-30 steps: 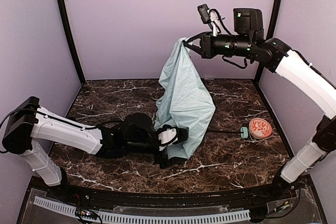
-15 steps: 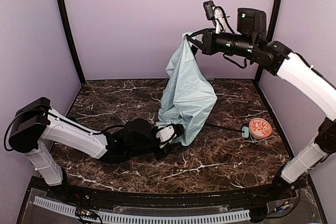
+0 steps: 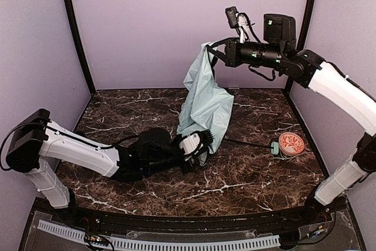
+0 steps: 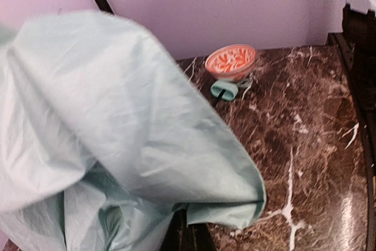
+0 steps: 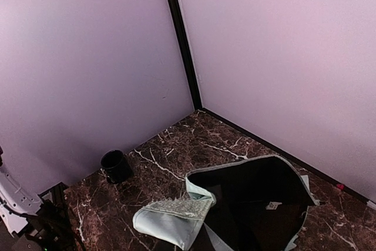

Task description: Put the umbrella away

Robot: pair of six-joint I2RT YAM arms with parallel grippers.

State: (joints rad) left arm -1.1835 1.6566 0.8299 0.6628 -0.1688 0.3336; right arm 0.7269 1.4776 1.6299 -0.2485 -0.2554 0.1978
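- Umbrella [image 3: 205, 107]: pale mint canopy, hanging in the air over the middle of the table [image 3: 247, 174]. Its top corner is high near the back wall and its lower hem is just above the marble. The drape is narrower and more gathered than a second ago, and the hem sits higher.
- Umbrella, right wrist view [image 5: 247, 198]: the black lining lies open, with a mint fold at the near edge.
- Shaft [image 3: 247, 144]: a thin black line running from under the canopy rightward to the handle. It lies low over the table, as before.
- Handle [image 3: 274, 147]: small and mint, on the table, touching the bowl's left side. It has not moved.
- Bowl [image 3: 291, 143]: orange-patterned, near the right edge, in the same spot.
- Right gripper [image 3: 212, 51]: raised and pointing left, jaws clenched on the canopy's top corner. Its height is almost unchanged.
- Left gripper [image 3: 200, 144]: low at the hem. It was spread wide a second ago and is now clamped on the lower edge of the fabric.
- Left wrist view: crumpled mint fabric [image 4: 117, 145] fills the left side, and the dark fingertips show at the bottom centre, at the fabric's edge.
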